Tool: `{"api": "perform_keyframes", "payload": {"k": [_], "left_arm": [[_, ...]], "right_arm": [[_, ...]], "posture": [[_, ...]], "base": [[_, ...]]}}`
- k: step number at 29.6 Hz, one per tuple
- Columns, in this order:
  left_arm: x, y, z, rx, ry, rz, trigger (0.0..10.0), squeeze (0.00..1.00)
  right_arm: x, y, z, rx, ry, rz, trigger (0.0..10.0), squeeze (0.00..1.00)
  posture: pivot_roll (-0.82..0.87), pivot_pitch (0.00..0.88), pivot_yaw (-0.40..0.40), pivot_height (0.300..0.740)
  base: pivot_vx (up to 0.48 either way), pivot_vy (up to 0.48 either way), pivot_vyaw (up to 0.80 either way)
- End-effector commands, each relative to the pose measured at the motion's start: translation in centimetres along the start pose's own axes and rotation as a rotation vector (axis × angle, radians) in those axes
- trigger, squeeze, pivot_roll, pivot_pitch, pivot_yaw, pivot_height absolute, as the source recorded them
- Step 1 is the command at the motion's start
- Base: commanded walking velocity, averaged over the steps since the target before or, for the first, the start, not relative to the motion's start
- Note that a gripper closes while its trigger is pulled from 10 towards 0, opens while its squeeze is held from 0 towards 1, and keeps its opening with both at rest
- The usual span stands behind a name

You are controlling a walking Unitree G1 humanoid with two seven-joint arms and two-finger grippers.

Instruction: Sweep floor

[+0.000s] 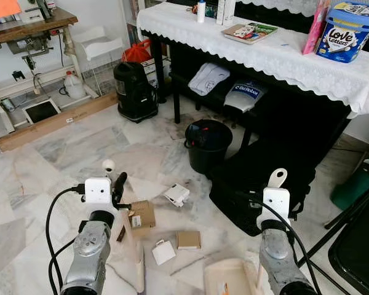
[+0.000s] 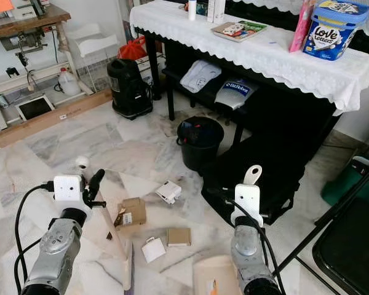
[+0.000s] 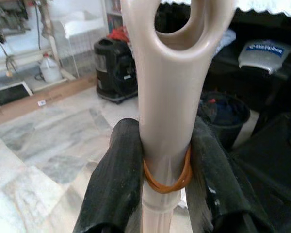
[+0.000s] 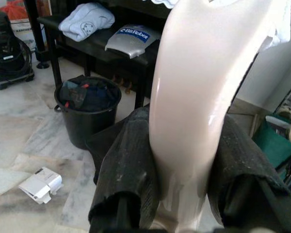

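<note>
A blue tub [image 1: 347, 32] at the upper right of the head views, standing on the white-clothed table [image 1: 283, 58], reads "Love Letters", and a silver-grey bag [image 4: 134, 40] on the bench beneath it reads "BitRobot".

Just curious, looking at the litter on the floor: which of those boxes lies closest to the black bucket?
The white box, lying alone on the marble nearest the black bucket. The brown boxes and the flat white piece lie farther back, towards the robot.
</note>
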State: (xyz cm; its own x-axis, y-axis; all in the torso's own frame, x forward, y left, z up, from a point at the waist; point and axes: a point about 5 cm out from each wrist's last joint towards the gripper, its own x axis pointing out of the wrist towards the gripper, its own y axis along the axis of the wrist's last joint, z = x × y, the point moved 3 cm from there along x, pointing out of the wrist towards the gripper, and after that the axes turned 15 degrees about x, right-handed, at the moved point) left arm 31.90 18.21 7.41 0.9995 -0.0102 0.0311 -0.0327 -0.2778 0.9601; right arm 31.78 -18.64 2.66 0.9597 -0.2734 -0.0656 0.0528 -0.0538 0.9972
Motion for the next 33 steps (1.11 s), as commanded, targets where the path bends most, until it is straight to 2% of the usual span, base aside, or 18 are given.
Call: {"api": "perform_keyframes", "payload": {"k": [1, 10, 19, 25, 30, 31, 33], "left_arm": [[0.3, 0.7, 0.0, -0.014, -0.006, 0.047, 10.0, 0.0], [1.0, 1.7, 0.2, -0.014, -0.027, 0.095, 10.0, 0.0], [1.0, 0.7, 2.6, -0.013, -0.209, 0.053, 10.0, 0.0], [0.9, 0.0, 2.8, -0.027, -0.278, 0.009, 10.0, 0.0], [1.1, 0.0, 2.0, -0.098, -0.293, -0.006, 10.0, 0.0], [1.1, 0.2, 1.9, -0.146, -0.299, -0.008, 10.0, 0.0], [1.2, 0.4, 1.7, -0.192, -0.306, -0.01, 10.0, 0.0]], "right_arm": [[-0.1, -0.1, -0.2, 0.009, 0.009, 0.0, 10.0, 0.0], [-0.5, -0.5, -0.2, 0.009, 0.015, -0.013, 10.0, 0.0], [-0.4, -0.4, -0.3, 0.014, 0.02, -0.012, 10.0, 0.0], [-0.4, -0.4, -0.4, 0.016, 0.022, -0.012, 10.0, 0.0], [-0.3, -0.3, -0.4, 0.018, 0.021, -0.01, 10.0, 0.0], [-0.3, -0.3, -0.4, 0.018, 0.021, -0.008, 10.0, 0.0], [-0.3, -0.3, -0.4, 0.018, 0.021, -0.007, 10.0, 0.0]], "posture": [[0.12, 0.036, 0.034, 0.74], [0.12, 0.046, 0.035, 0.74], [0.12, 0.05, 0.036, 0.74], [0.12, 0.051, 0.037, 0.74], [0.12, 0.052, 0.037, 0.74], [0.12, 0.052, 0.037, 0.74], [0.12, 0.052, 0.036, 0.74]], "base": [[0.0, 0.0, 0.0], [0.0, 0.0, 0.0], [0.0, 0.0, 0.0], [0.0, 0.0, 0.0], [0.0, 0.0, 0.0], [0.0, 0.0, 0.0], [0.0, 0.0, 0.0]]}}
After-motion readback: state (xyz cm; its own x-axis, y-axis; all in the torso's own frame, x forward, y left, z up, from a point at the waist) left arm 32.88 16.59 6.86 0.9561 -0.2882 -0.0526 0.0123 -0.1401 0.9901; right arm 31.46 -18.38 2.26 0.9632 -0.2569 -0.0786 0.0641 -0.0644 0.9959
